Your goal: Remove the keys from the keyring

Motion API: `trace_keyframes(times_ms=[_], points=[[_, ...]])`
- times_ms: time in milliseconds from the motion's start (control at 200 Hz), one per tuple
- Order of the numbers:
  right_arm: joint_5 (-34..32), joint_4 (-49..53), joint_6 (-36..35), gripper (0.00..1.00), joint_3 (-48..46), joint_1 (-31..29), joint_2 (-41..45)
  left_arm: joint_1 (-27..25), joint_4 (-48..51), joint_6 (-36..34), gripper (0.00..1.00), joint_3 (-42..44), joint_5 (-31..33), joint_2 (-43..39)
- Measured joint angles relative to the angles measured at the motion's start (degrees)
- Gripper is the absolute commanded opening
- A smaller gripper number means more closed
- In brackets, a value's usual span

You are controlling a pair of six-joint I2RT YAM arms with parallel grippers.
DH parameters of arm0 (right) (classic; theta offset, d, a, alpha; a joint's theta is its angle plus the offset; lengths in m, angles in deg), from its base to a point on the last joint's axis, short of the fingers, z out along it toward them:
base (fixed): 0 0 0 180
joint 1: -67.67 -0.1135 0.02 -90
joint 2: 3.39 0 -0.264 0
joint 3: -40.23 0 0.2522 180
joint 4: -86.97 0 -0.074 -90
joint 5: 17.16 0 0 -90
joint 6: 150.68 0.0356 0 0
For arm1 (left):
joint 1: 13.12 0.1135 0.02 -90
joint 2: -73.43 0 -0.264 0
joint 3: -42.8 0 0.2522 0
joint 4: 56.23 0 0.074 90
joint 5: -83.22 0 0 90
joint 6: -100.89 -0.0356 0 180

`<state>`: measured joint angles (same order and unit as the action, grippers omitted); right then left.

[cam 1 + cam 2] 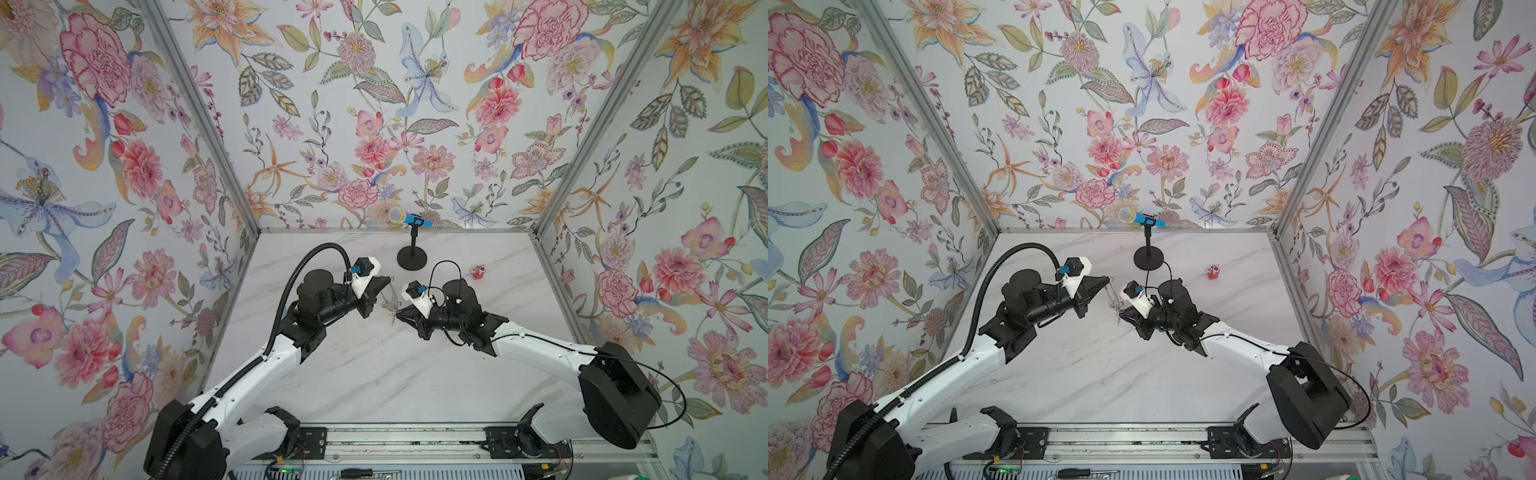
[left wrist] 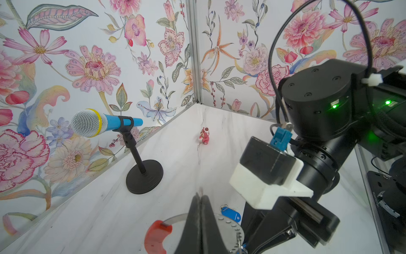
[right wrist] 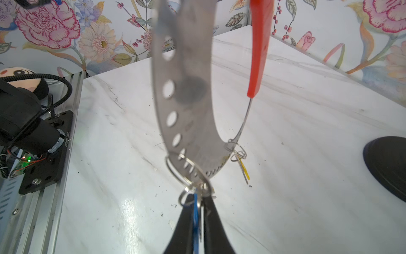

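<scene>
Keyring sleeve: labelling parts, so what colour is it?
The sleeve is red, clearest in the right wrist view.

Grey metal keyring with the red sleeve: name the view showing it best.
Right wrist: the grey metal keyring fills the frame, punched holes visible. Left wrist shows only an arc beside the jaws; both top views, a tiny sliver.

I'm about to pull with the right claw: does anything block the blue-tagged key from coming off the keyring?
Yes: the wire loop of the blue-tagged key is threaded through the keyring, just beyond the right claw. The yellow-tagged key hangs apart from it; nothing else interferes.
</scene>
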<state>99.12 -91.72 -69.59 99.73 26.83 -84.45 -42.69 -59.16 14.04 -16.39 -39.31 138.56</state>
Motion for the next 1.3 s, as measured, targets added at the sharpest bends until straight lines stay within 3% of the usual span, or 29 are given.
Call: trace_keyframes(times_ms=[245, 465, 1191, 1301], points=[[-4.4, 8.7, -4.5, 0.13, 2.2, 0.0, 3.9, 0.0, -0.2, -0.6, 0.00, -0.4, 0.0, 0.0], [-5.6, 10.5, -5.9, 0.12, 3.3, 0.0, 4.3, 0.0, -2.6, 1.4, 0.00, -0.4, -1.4, 0.1], [0.2, 2.7, -2.4, 0.14, 3.5, 0.1, -0.8, 0.0, -6.6, 5.2, 0.00, -0.4, -3.3, 0.1], [0.8, 1.7, -2.2, 0.09, 3.5, 0.1, -0.9, 0.0, -6.6, 5.2, 0.00, -0.4, -3.3, 0.1]])
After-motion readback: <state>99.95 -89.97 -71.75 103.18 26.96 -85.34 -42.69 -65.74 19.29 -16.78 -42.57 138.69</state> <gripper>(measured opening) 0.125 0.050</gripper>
